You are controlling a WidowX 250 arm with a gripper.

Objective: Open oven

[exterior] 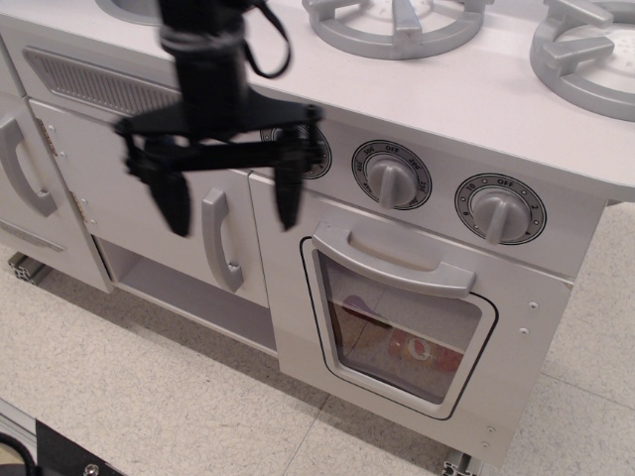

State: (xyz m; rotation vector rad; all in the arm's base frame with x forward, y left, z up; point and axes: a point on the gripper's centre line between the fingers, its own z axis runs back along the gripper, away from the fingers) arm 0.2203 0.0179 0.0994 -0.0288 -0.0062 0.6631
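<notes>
Toy kitchen on a pale speckled tile floor (149, 397). Grey countertop (476, 99) carries burner grates (397, 25), cut off at the top edge. The oven (402, 332), door shut, sits below the counter's front edge, right of centre. The gripper (230, 198), motion-blurred, hangs spread wide before a cabinet door (159, 213), empty.

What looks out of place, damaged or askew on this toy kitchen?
Nothing stands out. The oven door sits shut and square in its frame, its handle level, and the knobs look intact. The gripper hangs open, blurred, left of the oven.
</notes>
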